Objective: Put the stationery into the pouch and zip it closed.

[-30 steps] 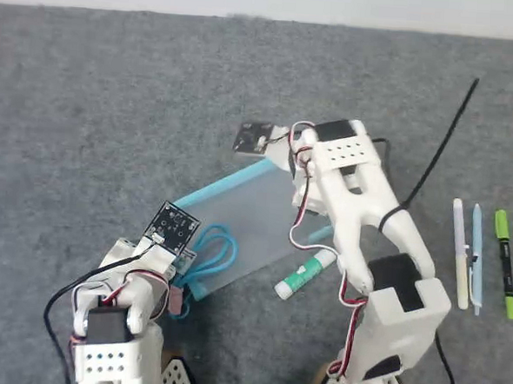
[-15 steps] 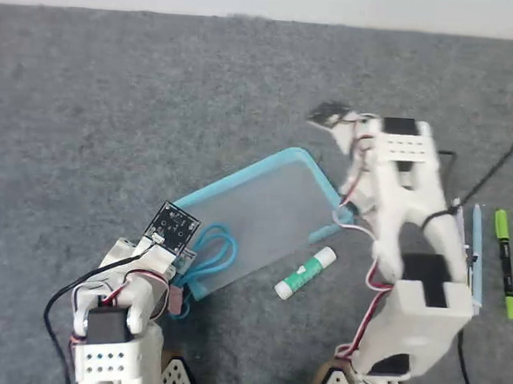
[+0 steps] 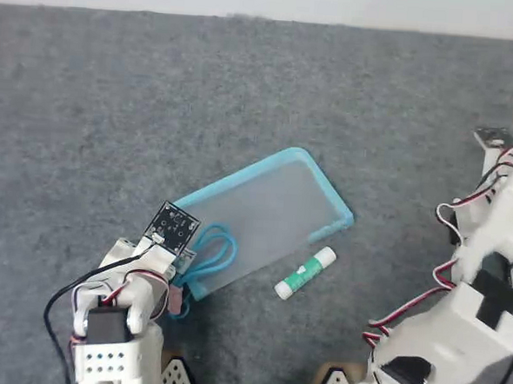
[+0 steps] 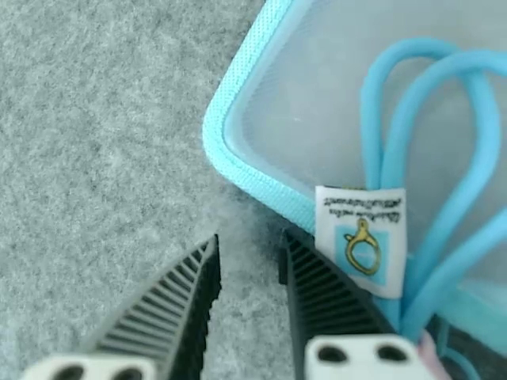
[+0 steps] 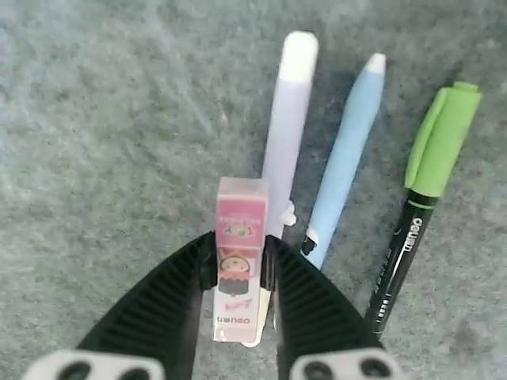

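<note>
Pouch (image 3: 264,214) lies mid-counter (image 3: 114,105), blue cord (image 3: 214,250) looped at its 7 o'clock end, glue stick (image 3: 305,272) just beside its 5 o'clock edge. My left gripper (image 4: 249,241), narrowly parted, sits at the pouch's corner. My right gripper (image 5: 238,240), out at 3 o'clock, clamps an eraser (image 5: 240,210) over the lilac pen (image 5: 287,127).

My ribbed fingers (image 5: 158,309) are matt black plastic, and the eraser (image 5: 238,277) wears a glossy printed paper sleeve. The pouch (image 4: 317,103) is frosted translucent plastic edged in woven teal cloth, on rough grey carpet (image 4: 95,119).
</note>
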{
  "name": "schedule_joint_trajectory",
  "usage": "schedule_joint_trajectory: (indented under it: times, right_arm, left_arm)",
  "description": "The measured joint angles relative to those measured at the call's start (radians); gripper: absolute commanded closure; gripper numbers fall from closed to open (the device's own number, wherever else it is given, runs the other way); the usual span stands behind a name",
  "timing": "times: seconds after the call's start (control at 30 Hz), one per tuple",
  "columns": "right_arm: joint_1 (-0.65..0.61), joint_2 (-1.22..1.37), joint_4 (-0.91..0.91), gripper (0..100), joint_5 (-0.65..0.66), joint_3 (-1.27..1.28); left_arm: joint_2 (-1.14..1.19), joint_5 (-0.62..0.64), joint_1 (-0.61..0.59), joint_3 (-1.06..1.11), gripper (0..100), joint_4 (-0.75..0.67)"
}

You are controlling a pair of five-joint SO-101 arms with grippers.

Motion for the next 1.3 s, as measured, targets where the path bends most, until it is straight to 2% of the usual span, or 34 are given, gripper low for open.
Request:
schedule_joint_trajectory:
  times: [0.17,0.4,0.53,0.63,1.03,1.17,1.3]
  right_arm:
    - [-0.005,0.018,0.0,98.5,-0.012,0.0]
    - [-0.094,0.052,-0.023,98.1,-0.141,0.0]
    - [-0.13,0.052,-0.038,90.4,-0.178,-0.034]
    - [-0.132,0.054,-0.038,87.2,-0.183,-0.049]
    - [-0.123,0.08,-0.003,87.2,-0.183,-0.06]
    - [-0.183,0.038,0.094,87.3,-0.207,-0.061]
    - [-0.27,-0.118,0.109,87.3,-0.262,0.029]
  left_arm:
    - [0.0,0.0,0.0,0.0,89,0.0]
    - [0.0,0.0,0.0,0.0,89,0.0]
    - [0.0,0.0,0.0,0.0,89,0.0]
    - [0.0,0.0,0.0,0.0,89,0.0]
    - [0.0,0.0,0.0,0.0,89,0.0]
    - [0.0,0.0,0.0,0.0,89,0.0]
    - [0.0,0.0,0.0,0.0,89,0.0]
